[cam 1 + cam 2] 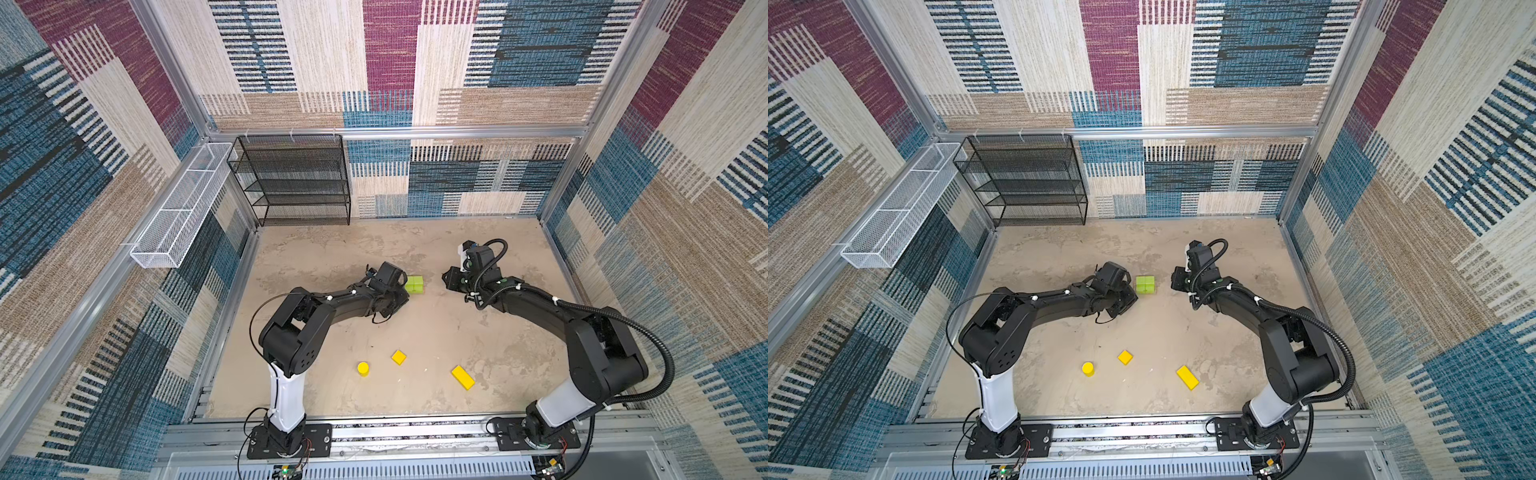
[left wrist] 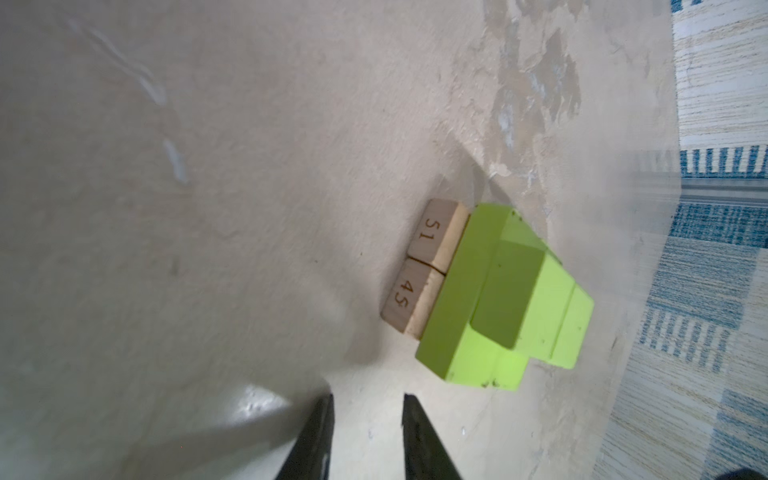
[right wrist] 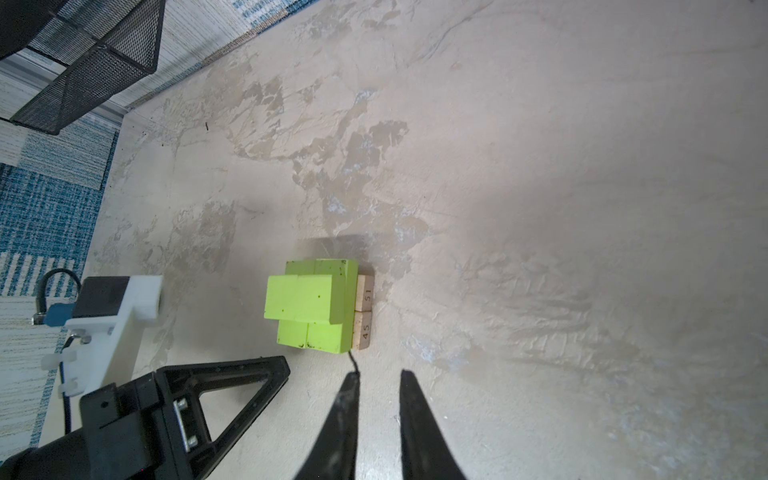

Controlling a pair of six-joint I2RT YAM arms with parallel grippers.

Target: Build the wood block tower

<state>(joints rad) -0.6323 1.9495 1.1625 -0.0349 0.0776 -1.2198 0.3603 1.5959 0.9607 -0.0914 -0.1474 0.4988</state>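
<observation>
We judge the tower (image 1: 414, 285), mid-worktop (image 1: 436, 324), 6 of 9 blocks done: 2 tan planks (image 2: 432, 232) under 4 green blocks (image 2: 511, 291), with the yellow bar (image 1: 463, 377), cube (image 1: 399, 357) and cylinder (image 1: 363, 368) lying loose toward the front, and the left claw (image 2: 368, 399) and right claw (image 3: 380, 374) slightly apart, empty.

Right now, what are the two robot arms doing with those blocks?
They are building a little tower: lime-green blocks stacked on two tan planks. The left fingers and right fingers sit on either side of it, holding nothing. The yellow cylinder, yellow cube and yellow bar wait on the table.
</observation>
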